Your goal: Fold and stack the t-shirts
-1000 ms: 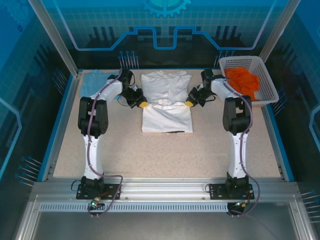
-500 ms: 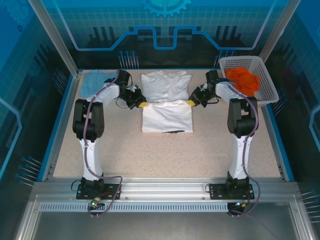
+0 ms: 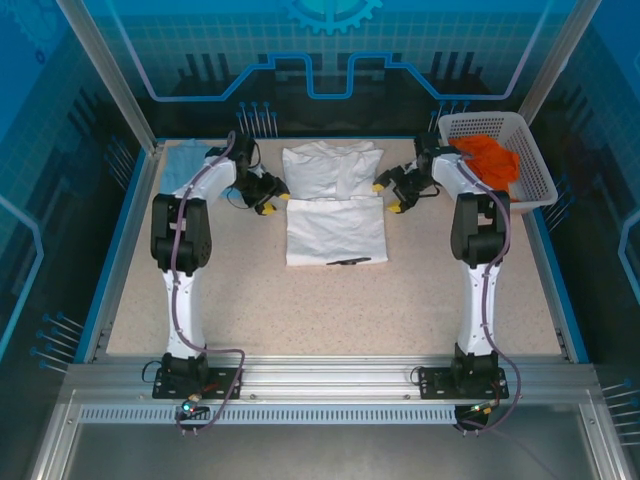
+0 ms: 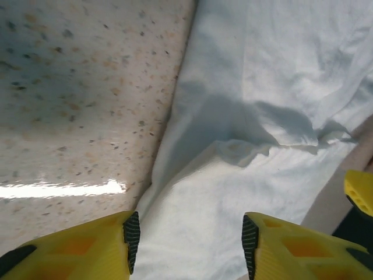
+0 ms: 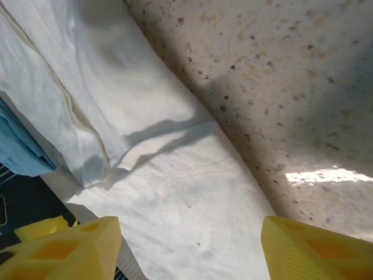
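1. The desk, a speckled beige surface, is bordered by a blue rim, with both arms reaching out over it toward the far side.
2. The white t-shirt is laid at the middle of the desk. A bunched, folded portion lies toward the far edge and a flatter rectangular portion is spread nearer the arm bases.
3. A white lattice basket is set at the far right corner of the desk, well apart from the white t-shirt.
4. The light blue t-shirt is placed at the far left corner, behind the left arm.
5. An orange cloth is heaped inside the basket.
6. The left gripper is positioned at the left edge of the white t-shirt. In the left wrist view its yellow fingers are parted over the cloth, with nothing clamped.
7. The right gripper is positioned at the shirt's right edge, its fingers spread wide and holding nothing.
8. A small black mark is seen near the shirt's near hem.
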Tool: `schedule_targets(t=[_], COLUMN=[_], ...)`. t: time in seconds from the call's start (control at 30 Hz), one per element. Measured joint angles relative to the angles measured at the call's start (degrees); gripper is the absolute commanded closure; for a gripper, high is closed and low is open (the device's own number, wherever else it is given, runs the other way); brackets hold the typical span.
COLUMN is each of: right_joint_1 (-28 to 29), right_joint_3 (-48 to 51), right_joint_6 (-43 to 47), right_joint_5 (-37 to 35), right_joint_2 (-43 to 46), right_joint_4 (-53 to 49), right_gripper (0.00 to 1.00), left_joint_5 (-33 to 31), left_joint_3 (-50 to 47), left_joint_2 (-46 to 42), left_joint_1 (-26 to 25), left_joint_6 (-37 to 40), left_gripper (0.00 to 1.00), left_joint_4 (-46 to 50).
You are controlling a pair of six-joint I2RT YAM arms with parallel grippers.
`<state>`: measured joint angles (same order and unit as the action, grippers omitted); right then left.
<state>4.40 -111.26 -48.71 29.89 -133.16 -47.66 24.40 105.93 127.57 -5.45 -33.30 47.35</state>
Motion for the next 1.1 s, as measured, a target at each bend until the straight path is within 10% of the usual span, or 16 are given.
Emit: schedule_targets(t=[0.3,0.53,1.1], right_joint_1=[3.5,11.9,15.5], right_joint_3=[21.5,35.4,54.3], right_joint_6=[3.3,4.0,12.2], right_joint_5=[0.6,2.0,5.2], right_joint_2=[19.9,21.5,26.7], right_joint_4=[5.2,10.3,15.1], right_gripper=[0.81,0.81,0.76], left_joint_5=[-3.4,0.0,-1.3], left_joint_3=[-11.8,-20.0,-49.2], left_joint_2=[-16.2,-14.5,-26.1], left_joint_1=[-9.4,-19.3,-18.8], left_joint_6=[-1.2,-1.2,1.7], left_gripper=[0.67,0.67,0.6], left_joint_4=[-3.3,-8.1,-13.4])
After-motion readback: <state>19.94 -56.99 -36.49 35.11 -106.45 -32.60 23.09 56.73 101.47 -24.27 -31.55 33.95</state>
